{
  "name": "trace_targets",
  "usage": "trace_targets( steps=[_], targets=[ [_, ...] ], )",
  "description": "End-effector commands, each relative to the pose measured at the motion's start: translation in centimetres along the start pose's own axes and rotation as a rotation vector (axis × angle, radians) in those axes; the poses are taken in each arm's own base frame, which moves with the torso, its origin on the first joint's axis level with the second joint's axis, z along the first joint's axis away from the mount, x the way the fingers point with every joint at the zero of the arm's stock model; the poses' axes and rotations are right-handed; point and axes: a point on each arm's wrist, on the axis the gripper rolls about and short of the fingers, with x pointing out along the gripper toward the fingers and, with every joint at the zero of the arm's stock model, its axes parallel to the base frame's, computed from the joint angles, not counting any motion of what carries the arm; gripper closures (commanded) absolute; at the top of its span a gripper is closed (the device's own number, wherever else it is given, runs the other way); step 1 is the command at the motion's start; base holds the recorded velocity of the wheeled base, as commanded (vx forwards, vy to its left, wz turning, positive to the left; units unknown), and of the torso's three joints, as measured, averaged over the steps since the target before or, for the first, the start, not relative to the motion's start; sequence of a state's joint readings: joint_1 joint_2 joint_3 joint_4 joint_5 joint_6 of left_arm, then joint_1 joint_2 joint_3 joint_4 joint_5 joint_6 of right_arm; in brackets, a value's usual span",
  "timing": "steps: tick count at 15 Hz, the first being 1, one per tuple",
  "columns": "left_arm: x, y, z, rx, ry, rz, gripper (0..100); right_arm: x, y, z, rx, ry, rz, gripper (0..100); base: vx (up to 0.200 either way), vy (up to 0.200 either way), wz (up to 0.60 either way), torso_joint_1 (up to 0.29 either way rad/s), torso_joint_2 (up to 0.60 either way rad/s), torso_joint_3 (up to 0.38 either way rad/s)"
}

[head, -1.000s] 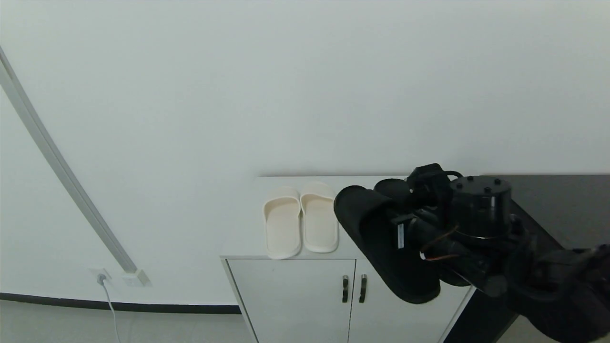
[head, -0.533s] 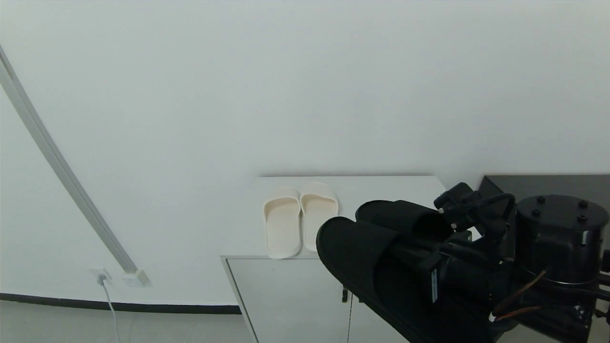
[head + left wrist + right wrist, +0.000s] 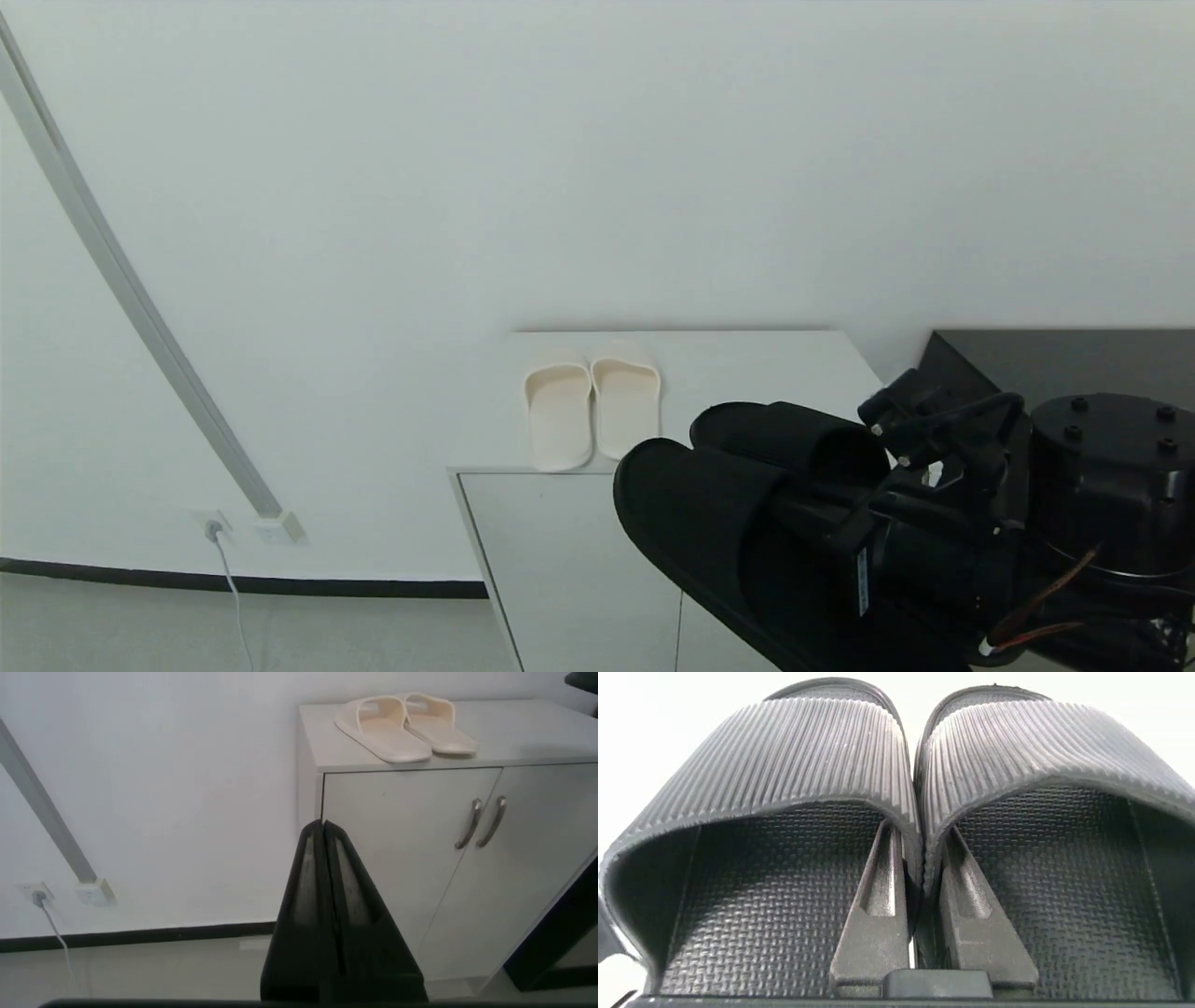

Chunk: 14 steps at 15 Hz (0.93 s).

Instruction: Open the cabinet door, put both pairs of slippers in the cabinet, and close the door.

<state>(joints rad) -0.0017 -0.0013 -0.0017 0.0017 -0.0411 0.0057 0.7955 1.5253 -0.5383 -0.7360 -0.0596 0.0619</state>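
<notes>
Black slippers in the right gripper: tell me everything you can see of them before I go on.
The black slippers are a matte, rubbery-looking pair of slides with ribbed upper bands and diamond-textured footbeds. They lie side by side, held off any surface by the right gripper, which has one finger inside each slipper and pinches the two adjoining side walls together. In the head view they hang before the cabinet, over its right half. Nothing else appears to touch them.

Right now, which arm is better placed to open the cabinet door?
Left. The left gripper is empty, facing the closed door handles; the right gripper is clamped on the black slippers.
</notes>
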Motion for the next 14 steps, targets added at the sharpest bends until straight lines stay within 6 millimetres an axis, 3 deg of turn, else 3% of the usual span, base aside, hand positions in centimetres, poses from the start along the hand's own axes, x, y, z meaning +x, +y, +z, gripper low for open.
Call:
trace_targets(
  steps=[1, 14],
  targets=[
    [0.01, 0.0, 0.0, 0.0, 0.001, 0.001, 100, -0.06, -0.03, -0.02, -0.002, -0.001, 0.0, 100, 0.0, 0.0, 0.0, 0.0, 0.0, 0.0],
    [0.01, 0.01, 0.02, 0.0, 0.0, 0.003, 100, -0.38, -0.07, -0.68, -0.018, 0.021, 0.005, 100, 0.0, 0.0, 0.0, -0.017, 0.03, 0.021]
  ],
)
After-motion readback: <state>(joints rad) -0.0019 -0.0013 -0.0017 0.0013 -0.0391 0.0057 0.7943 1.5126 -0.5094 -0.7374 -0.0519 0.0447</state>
